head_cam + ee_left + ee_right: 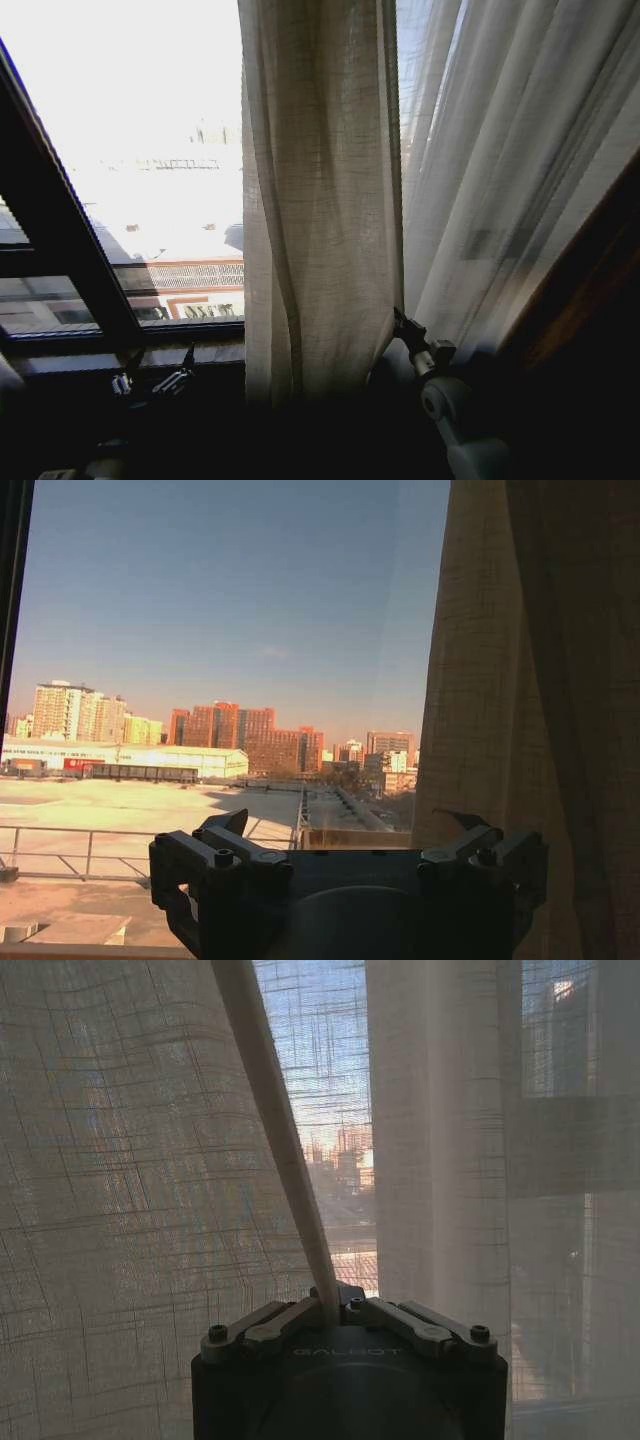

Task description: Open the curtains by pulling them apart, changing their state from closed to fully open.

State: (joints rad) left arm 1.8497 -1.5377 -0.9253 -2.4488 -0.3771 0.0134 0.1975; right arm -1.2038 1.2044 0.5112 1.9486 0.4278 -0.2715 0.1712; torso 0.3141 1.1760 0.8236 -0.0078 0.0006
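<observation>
— Where do the curtains stand?

— The two tall sheer off-white linen-weave curtains (320,200) fill the middle and right of my head view. One panel hangs in pleats down the centre; the other (520,170) slants across the upper right. The left of the frame is bare glass.

— And your grippers?

— My right gripper (402,322) sits at lower centre-right of the head view, pinched onto the hem of the centre panel. In the right wrist view its fingers (335,1305) meet around a narrow folded edge of cloth (275,1110) that runs up toward the upper left. My left gripper (150,380) is low at lower left by the sill, fingers spread wide, holding nothing; in the left wrist view (345,855) it faces open glass, with curtain fabric (520,680) down the right side.

— What is around them?

— The dark slanted window frame bar (60,210) crosses the left of the head view above a dim sill (180,352). A dark brown wooden edge (590,270) rises at the right. The left wrist view shows orange-brick towers (250,735) and a flat rooftop (130,810) under blue sky; the head view has that outside washed white.
</observation>
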